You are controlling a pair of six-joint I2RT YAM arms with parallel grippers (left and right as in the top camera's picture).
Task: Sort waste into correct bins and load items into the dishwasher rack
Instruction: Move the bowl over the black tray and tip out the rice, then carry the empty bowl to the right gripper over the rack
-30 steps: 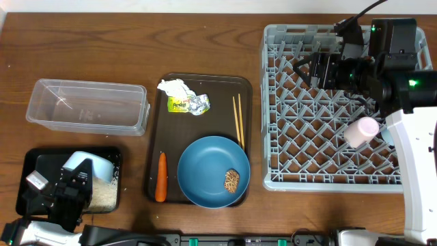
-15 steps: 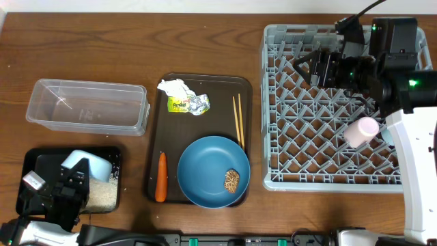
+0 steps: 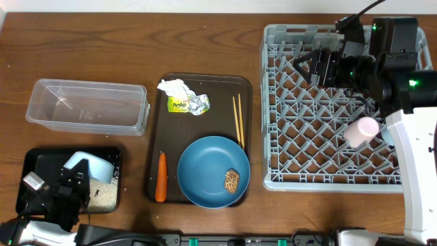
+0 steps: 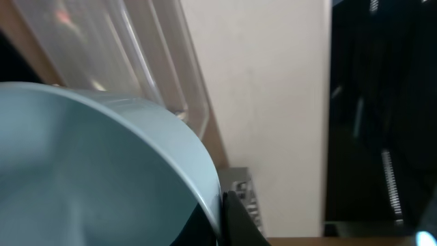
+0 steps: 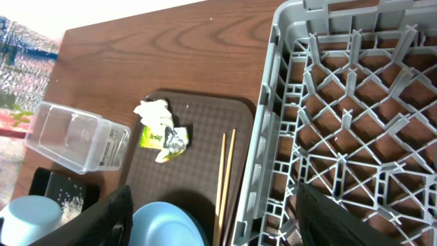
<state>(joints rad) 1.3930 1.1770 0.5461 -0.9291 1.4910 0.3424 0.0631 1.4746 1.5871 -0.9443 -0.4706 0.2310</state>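
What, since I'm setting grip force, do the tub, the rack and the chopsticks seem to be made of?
Tub: clear, glossy plastic by the look; the table shows through its walls. Rack: grey, matte moulded plastic, one uniform lattice. Chopsticks: pale tan and thin, probably wood or bamboo, though no grain can be made out.

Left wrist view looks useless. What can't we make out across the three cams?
- Left wrist: pale blue bowl fills the lower left of the blurred frame; what is under it is hidden.
- Overhead: left arm covers part of the black tray; right arm covers the rack's right side.
- Overhead: wrapper print too small.
- Right wrist: blue plate cut off by bottom edge.
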